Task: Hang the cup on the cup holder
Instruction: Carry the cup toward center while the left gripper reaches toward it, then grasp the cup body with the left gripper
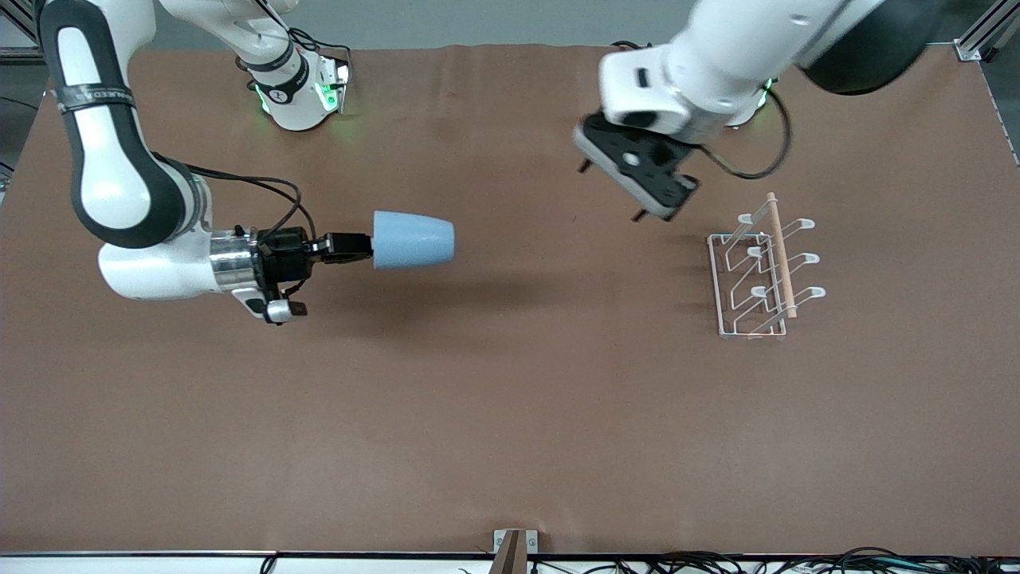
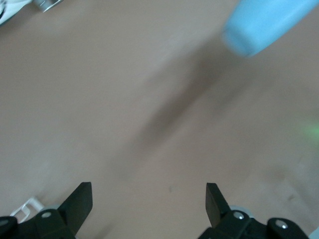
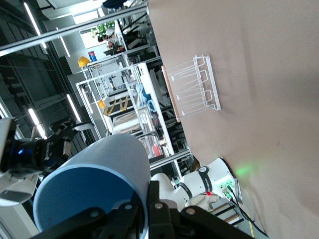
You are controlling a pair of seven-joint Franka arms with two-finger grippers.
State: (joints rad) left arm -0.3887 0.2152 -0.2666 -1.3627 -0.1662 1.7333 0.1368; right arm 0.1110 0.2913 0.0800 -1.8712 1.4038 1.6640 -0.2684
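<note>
**Cup held sideways over open counter, rack waiting near the left arm's end**

The strip of brown counter [image 1: 510, 446] along the edge nearest the front camera is bare from corner to corner, a wide band of open room.

Farther in, toward the right arm's end, the right hand [image 1: 351, 245] hangs over the counter, turned level, with its fingers clamped on the rim end of the light-blue cup [image 1: 414, 240]. The cup lies on its side in the air, its closed base pointing toward the left arm's end, and its shadow falls on the brown surface beneath. In the right wrist view the cup [image 3: 94, 184] fills the foreground, one finger inside the rim and one outside.

Toward the left arm's end stands the white wire rack [image 1: 757, 275], upright on its rectangular base, looped prongs angled upward and a wooden rod [image 1: 781, 255] along its top. It sits well in from the counter's edges, with bare surface on every side. A broad stretch of bare counter separates the cup from the rack.

The left hand [image 1: 610, 191] is over the counter just beside the rack, on the side toward the robots' bases, its fingers [image 2: 79, 201] spread wide apart and gripping nothing. This arm is moving.
</note>
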